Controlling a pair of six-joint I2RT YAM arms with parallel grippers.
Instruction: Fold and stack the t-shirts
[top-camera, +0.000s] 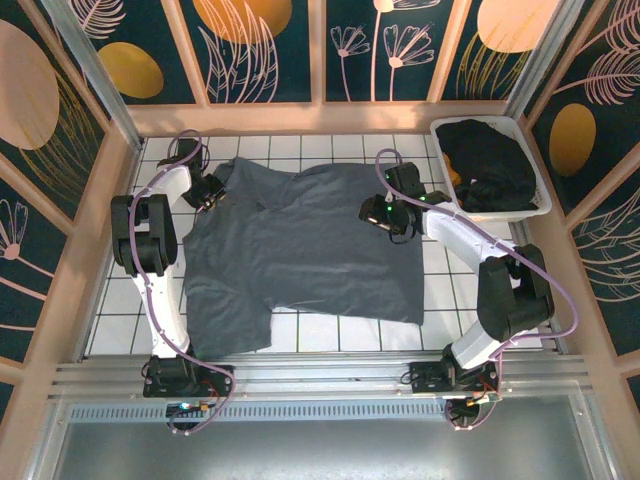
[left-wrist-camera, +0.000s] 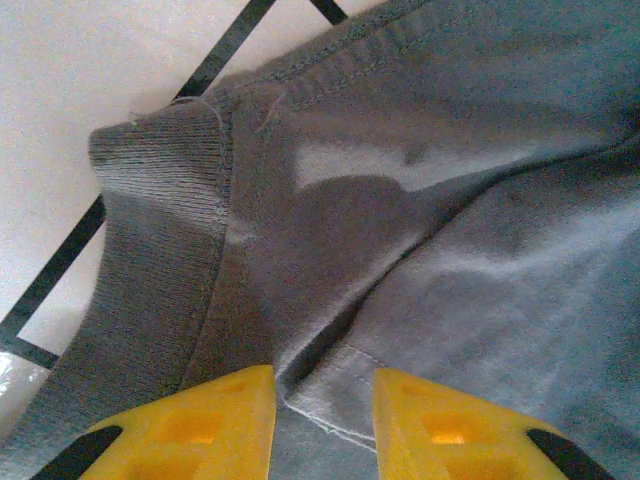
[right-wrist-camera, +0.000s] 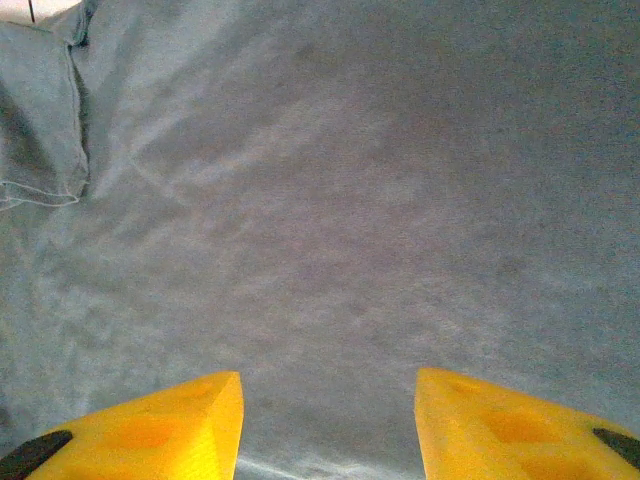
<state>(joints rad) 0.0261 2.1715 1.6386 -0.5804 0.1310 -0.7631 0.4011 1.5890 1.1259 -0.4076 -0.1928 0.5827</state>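
A slate blue-grey t-shirt (top-camera: 300, 250) lies spread over the white tiled table. My left gripper (top-camera: 212, 190) is low over its far left corner, by the ribbed collar (left-wrist-camera: 160, 220). In the left wrist view, the gripper (left-wrist-camera: 322, 385) is open, with a stitched hem and a raised fold of the shirt (left-wrist-camera: 450, 200) between its yellow fingers. My right gripper (top-camera: 378, 213) hovers over the shirt's right side. It (right-wrist-camera: 328, 385) is half open above flat fabric (right-wrist-camera: 330, 200), holding nothing. Black t-shirts (top-camera: 490, 160) lie heaped in a bin.
The white plastic bin (top-camera: 535, 205) stands at the far right corner of the table, close to the right arm. A wooden frame and patterned walls enclose the table. Bare tiles (top-camera: 480, 250) show to the right of the shirt and along the front edge.
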